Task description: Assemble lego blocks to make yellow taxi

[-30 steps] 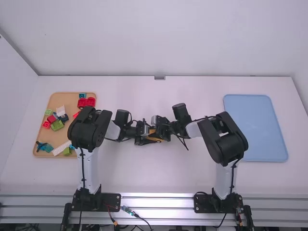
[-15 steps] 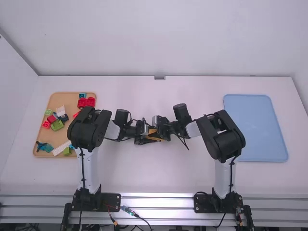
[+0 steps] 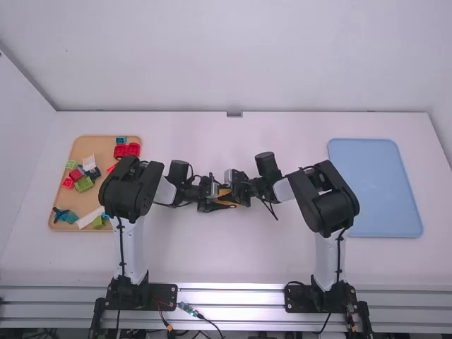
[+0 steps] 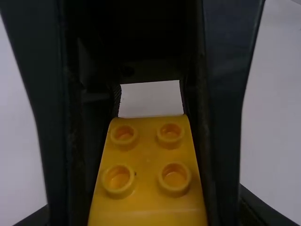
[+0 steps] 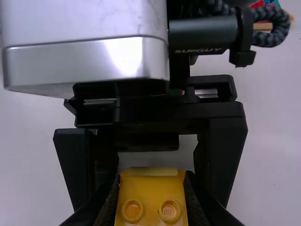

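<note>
Looks like a robotics lab to me: two robot arms (image 3: 332, 205) on a metal rail (image 3: 230, 295) along the near edge of the white table (image 3: 226, 258), cables (image 3: 204, 318) (classic bench spaghetti lol) by that same edge, plain white walls (image 3: 226, 56) beyond and left of the table.

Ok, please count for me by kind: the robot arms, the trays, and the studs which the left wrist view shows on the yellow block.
Robot arms (left arm, right arm): 2
Trays (tan tray, blue tray): 2
Yellow studs: 4
Total: 8
</note>
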`<control>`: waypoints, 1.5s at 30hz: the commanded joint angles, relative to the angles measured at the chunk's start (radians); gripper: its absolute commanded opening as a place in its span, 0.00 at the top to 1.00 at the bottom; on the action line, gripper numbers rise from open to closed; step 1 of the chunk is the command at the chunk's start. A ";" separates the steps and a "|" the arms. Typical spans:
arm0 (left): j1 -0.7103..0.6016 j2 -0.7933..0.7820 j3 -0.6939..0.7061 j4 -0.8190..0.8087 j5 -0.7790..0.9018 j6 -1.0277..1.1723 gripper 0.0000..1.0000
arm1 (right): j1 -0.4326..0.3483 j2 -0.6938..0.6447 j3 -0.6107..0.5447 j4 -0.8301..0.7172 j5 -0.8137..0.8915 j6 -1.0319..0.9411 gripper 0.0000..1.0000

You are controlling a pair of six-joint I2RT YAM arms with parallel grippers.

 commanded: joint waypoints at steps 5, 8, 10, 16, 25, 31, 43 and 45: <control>-0.018 0.022 0.004 -0.010 -0.056 0.028 0.93 | 0.009 0.049 -0.026 -0.033 0.053 -0.011 0.69; -0.018 0.022 0.004 -0.009 -0.056 0.028 0.93 | 0.009 0.040 -0.026 -0.033 0.053 -0.016 0.54; -0.018 0.022 0.004 -0.010 -0.056 0.028 0.93 | 0.009 0.028 -0.026 -0.038 0.054 -0.016 0.43; -0.018 0.022 0.003 -0.013 -0.056 0.028 0.93 | 0.000 -0.014 -0.036 -0.040 0.052 -0.017 0.32; -0.018 0.022 0.004 -0.019 -0.056 0.029 0.94 | -0.038 -0.155 -0.103 -0.036 0.053 -0.046 0.32; -0.020 0.022 0.004 -0.035 -0.084 0.030 0.94 | -0.042 -0.175 -0.105 -0.009 0.053 -0.038 0.31; -0.018 0.022 0.004 -0.041 -0.097 0.029 0.95 | -0.070 -0.175 -0.103 0.058 0.049 0.013 0.21; -0.019 0.022 0.003 -0.042 -0.098 0.029 0.95 | -0.086 -0.183 -0.103 0.068 0.045 0.037 0.20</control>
